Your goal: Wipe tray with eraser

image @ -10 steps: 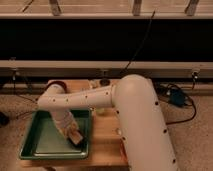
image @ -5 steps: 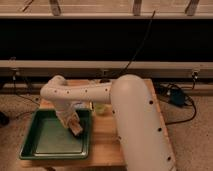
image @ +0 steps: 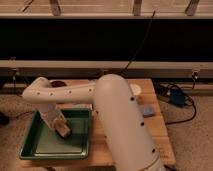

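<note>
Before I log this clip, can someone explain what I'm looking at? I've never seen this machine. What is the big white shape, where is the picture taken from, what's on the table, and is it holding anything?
The big white shape is a robot's single arm, seen from a camera above and behind it; where the camera is mounted is not known. The arm bends left and reaches down into a large green tray on a wooden table. At its end is the hand, a two-finger clamp, shut on the eraser, a small block with a dark top and pale side, held clear of the tray floor. Also on the table: a blue sponge to the right, and a dark round item behind the arm that I cannot identify.
</note>
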Available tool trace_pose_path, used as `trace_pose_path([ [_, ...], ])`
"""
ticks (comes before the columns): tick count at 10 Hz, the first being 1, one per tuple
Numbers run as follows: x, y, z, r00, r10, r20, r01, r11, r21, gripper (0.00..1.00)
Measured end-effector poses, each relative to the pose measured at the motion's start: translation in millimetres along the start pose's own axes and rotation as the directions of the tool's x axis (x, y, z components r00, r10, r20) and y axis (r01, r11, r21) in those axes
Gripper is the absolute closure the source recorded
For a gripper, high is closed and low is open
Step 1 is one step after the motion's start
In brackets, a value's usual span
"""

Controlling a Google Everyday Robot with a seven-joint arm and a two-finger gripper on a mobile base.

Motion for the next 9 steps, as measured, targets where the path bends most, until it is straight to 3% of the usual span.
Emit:
trace_pose_path([
  [1, 1, -20, 2, 0.999, -0.041, 0.002, 0.041, 0.999, 0.000, 1.00],
  [5, -19, -60, 13, 0.989, -0.143, 0.022, 0.143, 0.990, 0.007, 1.00],
  [7, -35, -50, 18, 0.990, -0.140, 0.034, 0.140, 0.990, 0.011, 1.00],
  [9, -61, -18, 24, 0.994, -0.098, 0.048, 0.097, 0.995, 0.018, 1.00],
])
